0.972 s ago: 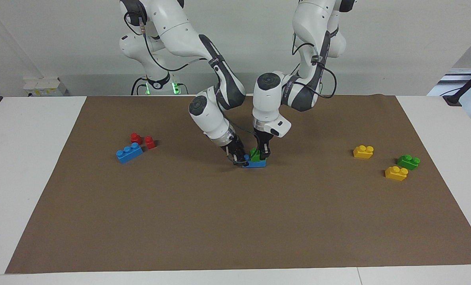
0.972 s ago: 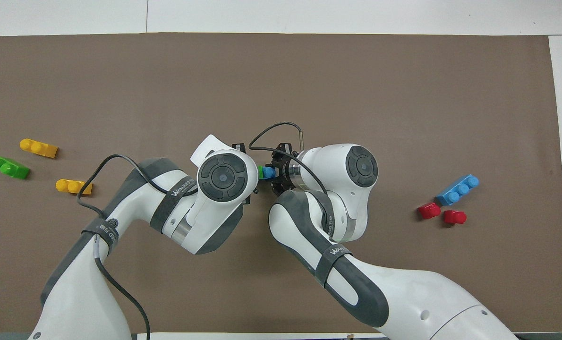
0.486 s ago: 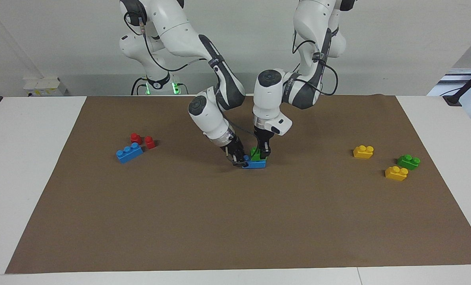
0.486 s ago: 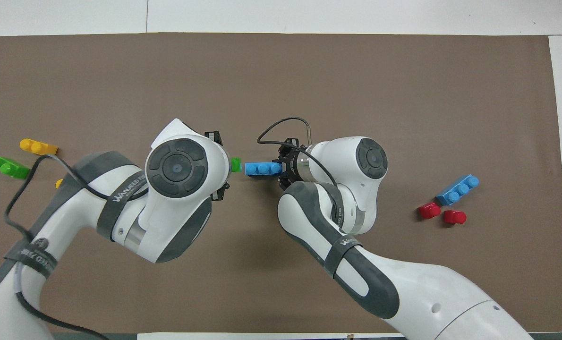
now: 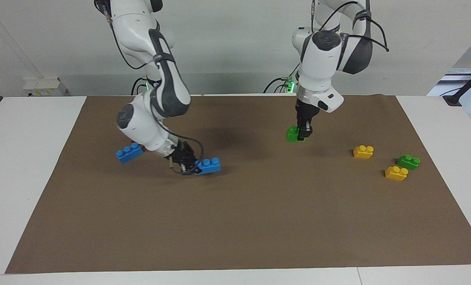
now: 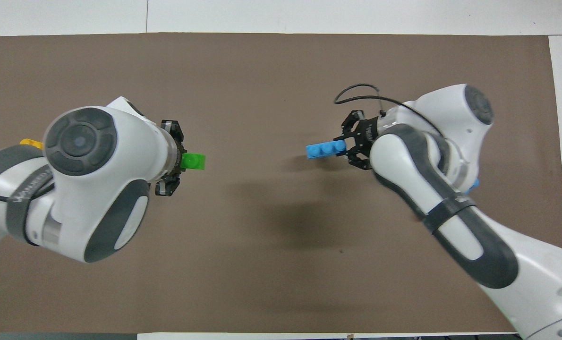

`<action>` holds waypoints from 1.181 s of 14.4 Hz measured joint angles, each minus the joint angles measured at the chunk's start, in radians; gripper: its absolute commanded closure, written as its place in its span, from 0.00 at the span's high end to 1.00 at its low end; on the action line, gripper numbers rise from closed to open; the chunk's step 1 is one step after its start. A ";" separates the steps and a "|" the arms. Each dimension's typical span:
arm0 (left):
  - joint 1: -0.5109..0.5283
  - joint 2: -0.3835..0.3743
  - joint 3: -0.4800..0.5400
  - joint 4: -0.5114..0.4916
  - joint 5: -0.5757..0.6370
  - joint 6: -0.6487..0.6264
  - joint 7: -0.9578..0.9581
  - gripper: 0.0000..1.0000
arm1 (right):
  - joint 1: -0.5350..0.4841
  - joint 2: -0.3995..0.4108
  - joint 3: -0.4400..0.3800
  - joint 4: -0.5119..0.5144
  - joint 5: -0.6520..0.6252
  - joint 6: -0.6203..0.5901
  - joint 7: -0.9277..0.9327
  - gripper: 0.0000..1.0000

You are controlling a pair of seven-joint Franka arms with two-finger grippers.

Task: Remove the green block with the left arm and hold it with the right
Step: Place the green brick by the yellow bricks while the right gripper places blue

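My left gripper [image 5: 303,132] is shut on the green block [image 5: 293,134], a small bright green two-stud brick, and holds it in the air over the mat toward the left arm's end. It also shows in the overhead view, where the green block [image 6: 197,161] sticks out of the left gripper [image 6: 183,162]. My right gripper [image 5: 189,166] is shut on one end of a blue three-stud brick [image 5: 208,166], low over the mat. In the overhead view the blue brick [image 6: 322,150] sticks out of the right gripper [image 6: 346,149]. The two bricks are well apart.
A second green brick [image 5: 408,161] lies beside two yellow bricks [image 5: 363,151] [image 5: 396,173] toward the left arm's end of the brown mat [image 5: 235,221]. Another blue brick [image 5: 129,153] lies toward the right arm's end, beside my right arm; the red bricks are mostly hidden by that arm.
The green block has come off the blue brick. My left gripper has carried it up and toward the left arm's end; my right gripper has drawn the blue brick toward the right arm's end.
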 measured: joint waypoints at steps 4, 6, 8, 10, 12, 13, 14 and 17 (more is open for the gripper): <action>0.151 -0.001 0.005 -0.002 -0.024 -0.010 0.360 0.00 | -0.198 0.005 0.000 -0.033 -0.004 -0.033 -0.136 0.00; 0.229 0.020 0.007 -0.005 -0.031 0.005 0.515 0.00 | -0.228 0.012 0.000 -0.052 -0.005 -0.032 -0.149 0.00; 0.295 0.073 0.008 -0.011 -0.033 0.081 0.602 0.00 | -0.242 0.016 0.001 -0.062 -0.005 -0.031 -0.150 0.00; 0.337 0.147 0.009 -0.011 -0.033 0.164 0.643 0.00 | -0.245 0.018 0.002 -0.072 -0.005 -0.031 -0.151 0.00; 0.355 0.213 0.009 0.003 -0.033 0.217 0.652 0.00 | -0.245 0.021 0.003 -0.090 -0.005 -0.018 -0.156 0.00; 0.357 0.239 0.008 0.012 -0.033 0.236 0.652 0.00 | -0.245 0.022 0.004 -0.100 -0.005 -0.004 -0.158 0.00; 0.358 0.260 0.008 0.018 -0.033 0.257 0.652 0.00 | -0.245 0.023 0.004 -0.110 -0.005 0.004 -0.160 0.00; 0.362 0.339 0.007 0.030 -0.033 0.320 0.652 0.00 | -0.245 0.023 0.006 -0.121 -0.005 0.008 -0.163 0.56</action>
